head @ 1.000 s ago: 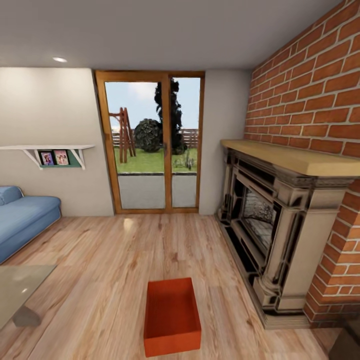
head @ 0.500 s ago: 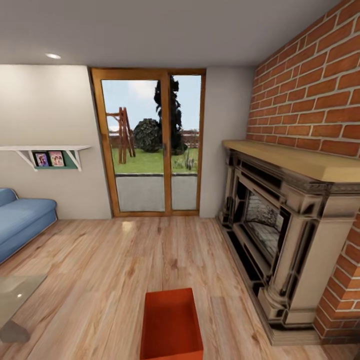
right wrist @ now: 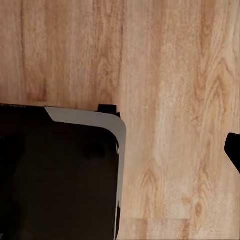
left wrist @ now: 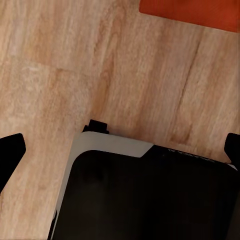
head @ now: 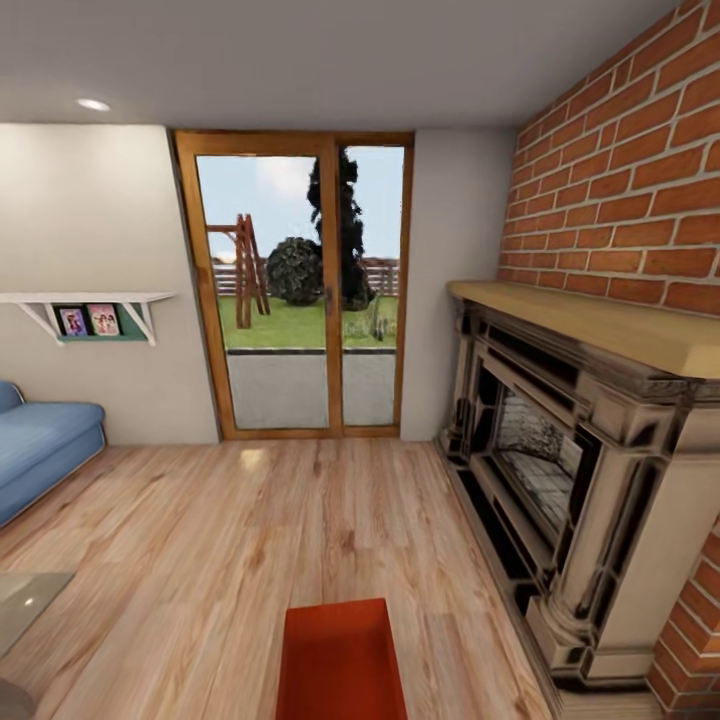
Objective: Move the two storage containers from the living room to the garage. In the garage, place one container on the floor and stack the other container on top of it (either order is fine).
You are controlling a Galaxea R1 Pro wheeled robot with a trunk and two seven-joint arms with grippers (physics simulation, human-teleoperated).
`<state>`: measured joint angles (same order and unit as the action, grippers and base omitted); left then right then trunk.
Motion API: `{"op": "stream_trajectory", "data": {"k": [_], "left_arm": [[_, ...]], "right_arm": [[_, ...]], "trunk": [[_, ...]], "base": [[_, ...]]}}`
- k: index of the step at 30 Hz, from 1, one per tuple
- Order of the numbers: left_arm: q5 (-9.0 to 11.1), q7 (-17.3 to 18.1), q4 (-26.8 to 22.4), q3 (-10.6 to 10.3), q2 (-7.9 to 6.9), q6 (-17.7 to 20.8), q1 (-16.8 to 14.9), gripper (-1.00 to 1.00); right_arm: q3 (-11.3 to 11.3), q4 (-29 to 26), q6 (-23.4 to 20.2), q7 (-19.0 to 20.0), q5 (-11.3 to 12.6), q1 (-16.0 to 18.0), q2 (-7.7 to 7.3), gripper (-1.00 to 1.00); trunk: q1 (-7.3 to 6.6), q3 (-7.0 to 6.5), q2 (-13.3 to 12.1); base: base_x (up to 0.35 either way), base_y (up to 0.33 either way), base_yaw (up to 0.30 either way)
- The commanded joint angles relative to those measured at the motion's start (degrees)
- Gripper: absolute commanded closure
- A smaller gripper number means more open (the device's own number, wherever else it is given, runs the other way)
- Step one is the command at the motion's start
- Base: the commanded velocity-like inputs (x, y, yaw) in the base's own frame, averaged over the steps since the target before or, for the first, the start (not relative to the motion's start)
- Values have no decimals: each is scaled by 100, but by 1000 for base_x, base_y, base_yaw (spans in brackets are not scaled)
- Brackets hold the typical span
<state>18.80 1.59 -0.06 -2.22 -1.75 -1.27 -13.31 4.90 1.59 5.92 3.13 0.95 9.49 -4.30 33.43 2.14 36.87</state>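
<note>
**Grippers empty above the planks, one bin just ahead of the robot**

Left gripper [left wrist: 120, 150] hung over the light wood plank floor [head: 200, 540] with its two black fingertips [left wrist: 11, 150] spread wide, and nothing was between them. It pointed down beside the robot's black, grey-rimmed base [left wrist: 145, 200], a carried-low posture that suits driving, not reaching. An edge of the orange-red rectangular storage container [left wrist: 192, 12] showed past that base in the left wrist view.

Taking the wood-framed glass doors [head: 300, 290] as the landmark: far left of them sat the blue sofa [head: 40, 450], with a white wall shelf [head: 85, 300] holding small framed photos between sofa and doors. A corner of a glass-topped table [head: 25, 600] lay well nearer the robot than the doors, on the sofa's side. Straight out from the doors, well apart from them and close under the head camera, the orange-red container [head: 340, 660] rested on the planks, its near end cut off by the frame. I judged the robot was lined up on it so both arms could take it. A second container could not be made out. Right of the doors stood the ornate stone fireplace [head: 580, 470] against the red brick wall [head: 630, 180].

Of the right gripper, one black fingertip [right wrist: 234, 150] showed over bare planks; how far it was spread I could not tell, and it gripped nothing visible.
</note>
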Motion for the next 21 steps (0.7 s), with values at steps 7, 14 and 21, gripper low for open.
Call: {"op": "stream_trajectory", "data": {"k": [7,14,21], "left_arm": [[45,17,6,-25,-1,-13,-5,-100],[46,17,6,-25,-1,-13,-5,-100],[45,17,6,-25,-1,-13,-5,-100]], "right_arm": [[46,17,32,11,11,9,-1,-100],[44,17,44,-3,13,9,-1,-100],[31,17,68,-22,19,9,-3,-100]], "trunk": [[4,10,8],[4,10,8],[4,10,8]], "base": [[242,0,0],[232,0,1],[77,0,182]]}}
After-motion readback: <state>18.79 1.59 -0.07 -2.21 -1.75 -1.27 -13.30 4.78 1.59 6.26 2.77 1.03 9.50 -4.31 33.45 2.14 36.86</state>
